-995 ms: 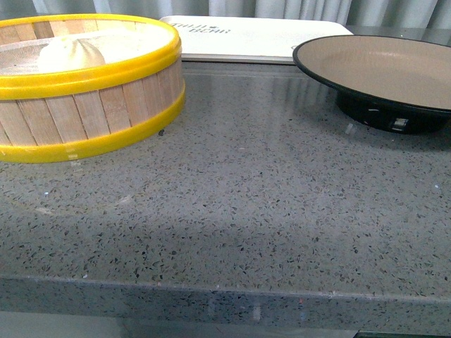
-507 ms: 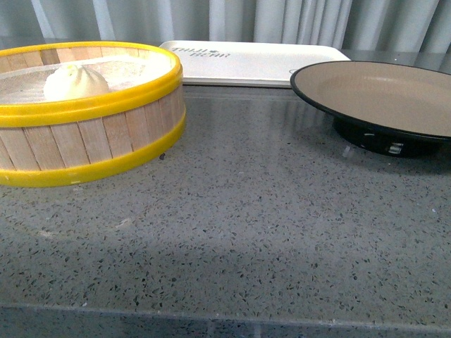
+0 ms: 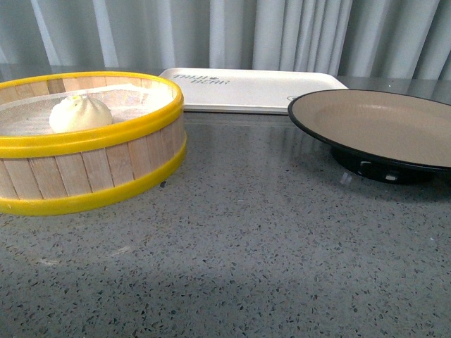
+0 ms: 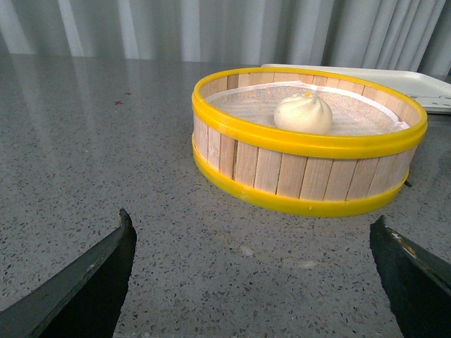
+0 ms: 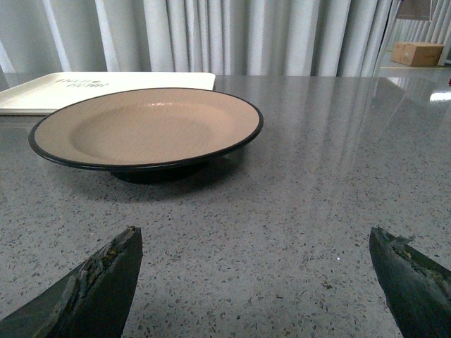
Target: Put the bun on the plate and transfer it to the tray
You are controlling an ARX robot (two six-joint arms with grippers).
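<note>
The white pleated bun (image 3: 80, 113) lies inside the yellow-rimmed wooden steamer basket (image 3: 106, 165) at the left; it also shows in the left wrist view (image 4: 303, 113). The beige plate with black rim (image 3: 373, 127) stands empty at the right, and shows in the right wrist view (image 5: 144, 127). The white tray (image 3: 246, 88) lies at the back, between them. My left gripper (image 4: 250, 232) is open and empty, short of the basket. My right gripper (image 5: 254, 243) is open and empty, short of the plate. Neither arm shows in the front view.
Grey speckled stone counter (image 3: 246, 239). Grey curtains hang behind the counter. A cardboard box (image 5: 419, 53) sits far off beyond the plate in the right wrist view.
The front view has tilted upward: the counter's front edge has left the picture and the curtains have come in. Basket, bun, plate and tray keep their places on the counter.
</note>
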